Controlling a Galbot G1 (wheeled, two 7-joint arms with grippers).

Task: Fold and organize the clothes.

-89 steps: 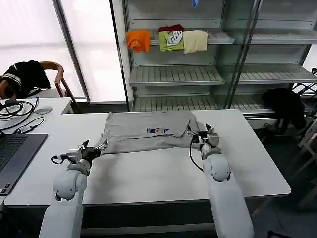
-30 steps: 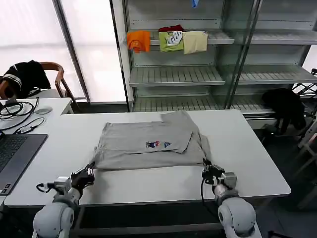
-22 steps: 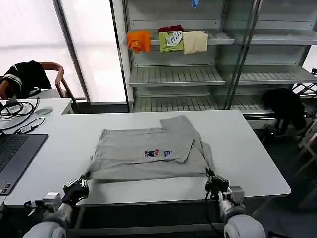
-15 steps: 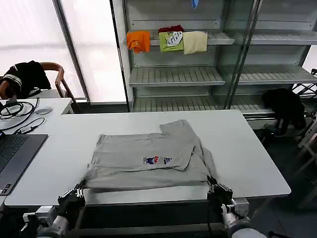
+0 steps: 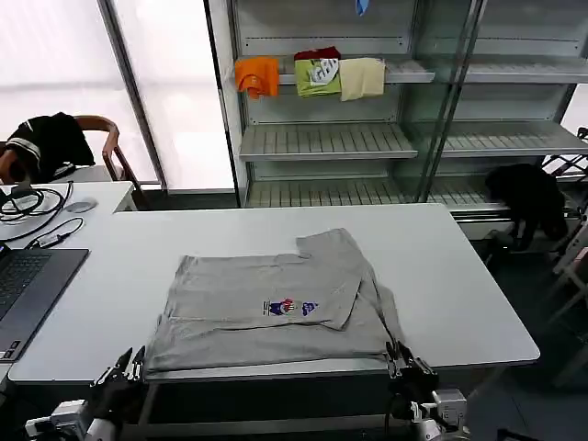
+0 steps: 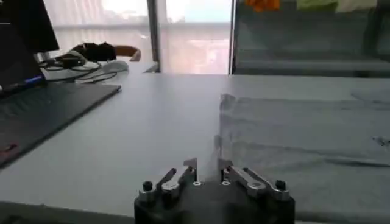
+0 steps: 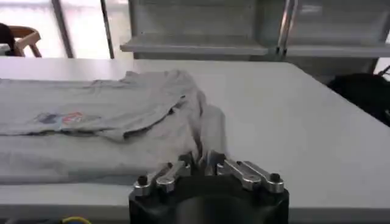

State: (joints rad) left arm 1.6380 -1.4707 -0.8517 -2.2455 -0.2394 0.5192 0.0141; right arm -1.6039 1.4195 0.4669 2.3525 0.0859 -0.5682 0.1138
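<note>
Shirt (image 5: 271, 308) lies between left end effector (image 5: 124, 366) and right end effector (image 5: 401, 356).

— What sits on the shelves behind the surface (image 5: 459, 276)?

— Three folded garments side by side on an upper shelf (image 5: 404, 69): orange (image 5: 256, 73), green (image 5: 317, 75) and cream (image 5: 362, 76), with something dark red behind the green one.

— And to the left?

— A laptop (image 5: 32, 289) at the surface's edge, cables (image 5: 28, 200) on a second desk, and a wooden chair (image 5: 106, 138) draped with a black garment (image 5: 48, 142).

— On the right?

— Another black garment (image 5: 528, 197), low beside the shelving.
</note>
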